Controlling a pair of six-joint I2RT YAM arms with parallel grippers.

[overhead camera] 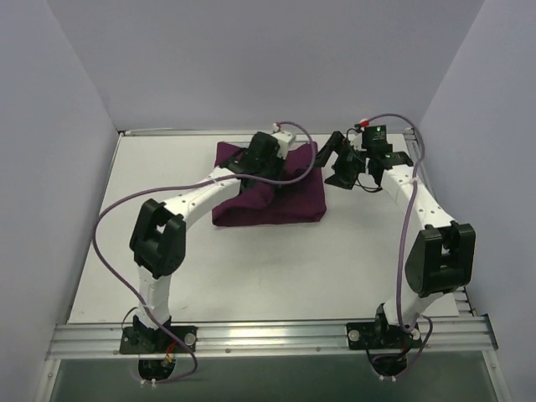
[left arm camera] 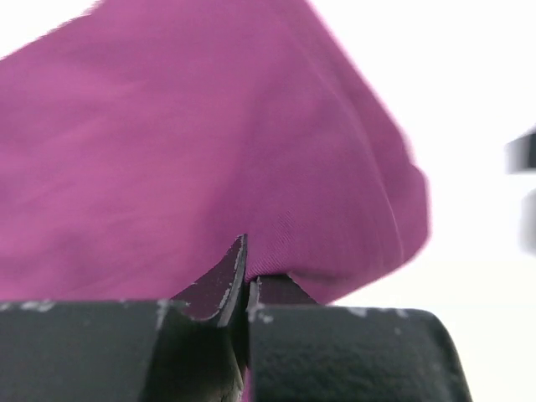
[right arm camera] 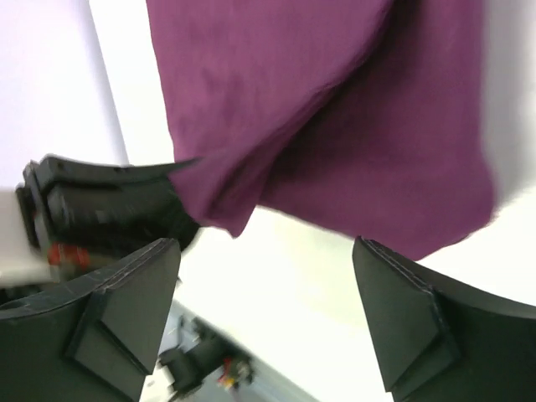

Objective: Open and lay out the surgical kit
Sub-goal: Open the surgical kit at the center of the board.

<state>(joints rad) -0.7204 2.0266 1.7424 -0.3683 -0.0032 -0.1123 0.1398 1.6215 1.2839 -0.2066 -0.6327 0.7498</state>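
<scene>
Your left gripper (left arm camera: 245,280) was clenched on a fold of the purple cloth wrap (overhead camera: 276,201), probably to peel it open. Your right gripper (right arm camera: 268,276) hung spread and empty beside the bundle, far-centre on the table (overhead camera: 251,276).

Left claw (left arm camera: 245,289) pinched together; right claw (right arm camera: 266,310) spread wide.

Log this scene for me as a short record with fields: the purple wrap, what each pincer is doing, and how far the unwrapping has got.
Wrap: purple cloth wrap, folded shut, lying on the white table
Left pincer: shut, pinching a fold of the wrap
Right pincer: open, empty, beside the wrap's right edge
Progress: wrap not yet laid open; whatever is inside is hidden
</scene>
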